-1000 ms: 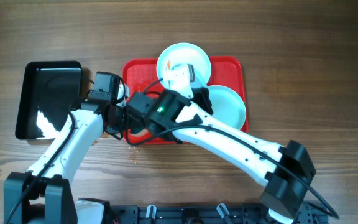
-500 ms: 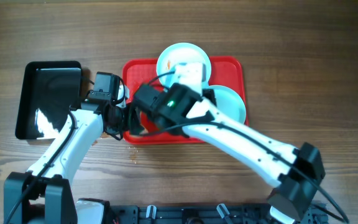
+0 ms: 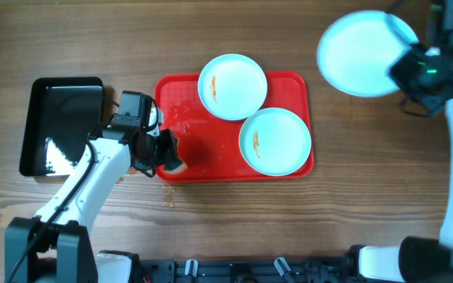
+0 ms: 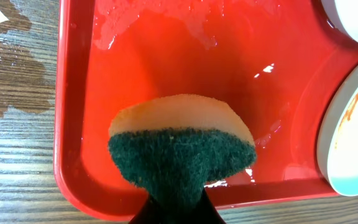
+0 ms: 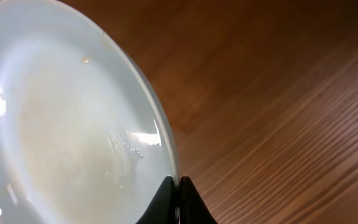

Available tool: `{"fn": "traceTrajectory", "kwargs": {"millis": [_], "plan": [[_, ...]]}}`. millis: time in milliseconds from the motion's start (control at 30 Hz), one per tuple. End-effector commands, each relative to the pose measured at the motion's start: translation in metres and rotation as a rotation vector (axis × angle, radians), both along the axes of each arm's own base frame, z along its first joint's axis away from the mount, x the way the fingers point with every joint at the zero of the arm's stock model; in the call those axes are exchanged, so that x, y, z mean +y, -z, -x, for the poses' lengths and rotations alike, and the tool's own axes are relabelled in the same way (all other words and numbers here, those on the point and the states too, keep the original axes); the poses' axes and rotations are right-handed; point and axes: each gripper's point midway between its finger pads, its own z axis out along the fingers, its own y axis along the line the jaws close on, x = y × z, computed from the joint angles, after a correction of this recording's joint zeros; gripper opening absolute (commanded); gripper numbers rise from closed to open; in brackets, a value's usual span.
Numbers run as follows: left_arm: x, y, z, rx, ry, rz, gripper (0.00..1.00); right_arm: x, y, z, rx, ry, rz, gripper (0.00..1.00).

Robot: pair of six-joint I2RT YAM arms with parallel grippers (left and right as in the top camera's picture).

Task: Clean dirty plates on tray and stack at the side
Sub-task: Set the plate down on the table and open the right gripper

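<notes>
On the red tray (image 3: 293, 88) two of the plates lie flat. The far plate (image 3: 232, 86) sits with its edge over the tray's far rim and carries a short orange-brown smear left of its centre. The near plate (image 3: 274, 141) lies toward the tray's right near corner with a similar smear on its left half. Their rims meet or come very close, and the overhead view does not settle which. A third plate (image 3: 359, 53) is off the tray, well apart to the right and held tilted above the bare wood. Seen from the right wrist, its face is pale with a wet sheen and one tiny orange speck near the rim. The right gripper (image 5: 178, 198) has its two dark fingers pinched tight on that plate's edge. At the tray's left near corner the left gripper (image 4: 174, 210) is clamped on a sponge (image 4: 182, 143), dark green scouring layer toward the camera and yellow foam beyond. The sponge is held just inside the rim above the tray's floor. Water films the tray's left far area, and damp patches darken the table (image 3: 211, 31) beside it. A smaller black tray (image 3: 69, 110) sits to the left, near the red one but not touching it.
</notes>
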Motion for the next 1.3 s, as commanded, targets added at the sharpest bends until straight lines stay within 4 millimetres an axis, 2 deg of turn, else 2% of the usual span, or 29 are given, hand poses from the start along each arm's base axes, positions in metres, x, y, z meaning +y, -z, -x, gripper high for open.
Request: {"fn": "traceTrajectory", "kwargs": {"millis": [0,133,267,367,533,567,600,667,700,767,867,900,1067,1167,1267], "plan": [[-0.005,-0.007,-0.007,-0.018,0.005,0.019,0.04,-0.024,0.061,0.000,0.068,-0.047,-0.208,0.05],[-0.005,-0.007,-0.009,-0.027,0.005,0.020,0.04,-0.041,0.118,0.000,0.074,-0.029,-0.310,0.04],[-0.005,-0.007,-0.009,-0.027,0.005,0.020,0.04,-0.041,0.166,0.002,0.093,-0.019,-0.367,0.04],[-0.005,-0.007,-0.009,-0.027,0.005,0.020,0.04,-0.043,0.185,0.000,0.097,-0.018,-0.367,0.04],[-0.005,-0.007,-0.009,-0.029,0.005,0.021,0.04,-0.047,0.186,-0.007,0.074,-0.011,-0.356,0.05],[-0.005,-0.008,-0.010,-0.032,0.005,0.021,0.04,-0.047,0.187,-0.007,0.074,-0.011,-0.356,0.10],[-0.005,-0.008,-0.010,-0.033,0.005,0.021,0.04,-0.046,0.187,-0.006,0.079,-0.013,-0.357,0.20],[-0.005,-0.008,-0.012,-0.038,0.005,0.022,0.04,-0.045,0.187,-0.003,0.089,-0.016,-0.361,0.52],[-0.005,-0.008,-0.012,-0.040,0.005,0.022,0.04,-0.044,0.188,-0.002,0.096,-0.017,-0.365,0.64],[-0.006,-0.008,-0.012,-0.042,0.005,0.023,0.04,-0.042,0.187,0.003,0.116,-0.013,-0.375,0.79],[-0.006,-0.008,-0.012,-0.042,0.005,0.023,0.04,-0.031,0.178,0.004,0.122,-0.041,-0.425,0.80],[-0.006,-0.008,-0.012,-0.042,0.005,0.023,0.04,-0.025,0.173,0.001,0.105,-0.079,-0.438,0.79],[-0.006,-0.009,-0.014,-0.050,0.004,0.024,0.04,0.041,0.126,-0.023,-0.060,-0.419,-0.489,0.79],[-0.006,-0.009,-0.016,-0.050,-0.020,0.031,0.04,0.091,0.106,-0.036,-0.126,-0.587,-0.455,0.81],[-0.006,-0.010,-0.018,-0.056,-0.019,0.032,0.04,0.159,0.096,-0.055,-0.196,-0.772,-0.382,0.80]]}}
